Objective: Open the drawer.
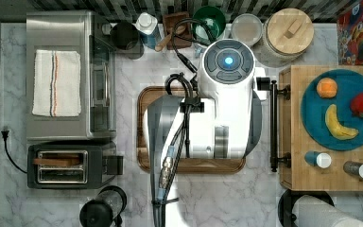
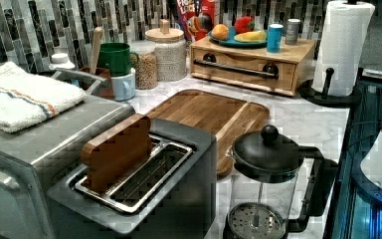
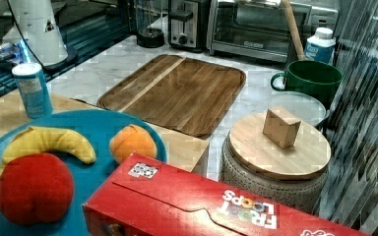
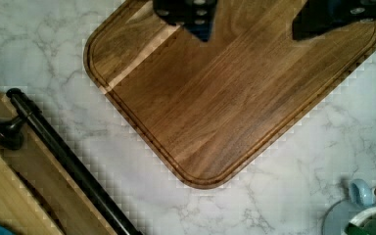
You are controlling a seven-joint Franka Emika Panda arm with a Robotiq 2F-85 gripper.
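Drawer (image 2: pixel 243 69) shut, task apparently not begun: in the wrist view the claw (image 4: pixel 254 22) hangs open and empty over the brown wooden tray (image 4: pixel 225 103) on the marble desk (image 4: pixel 284 196); beyond, at the left view's far end, the bar handle (image 2: pixel 236 68) waits ungripped.
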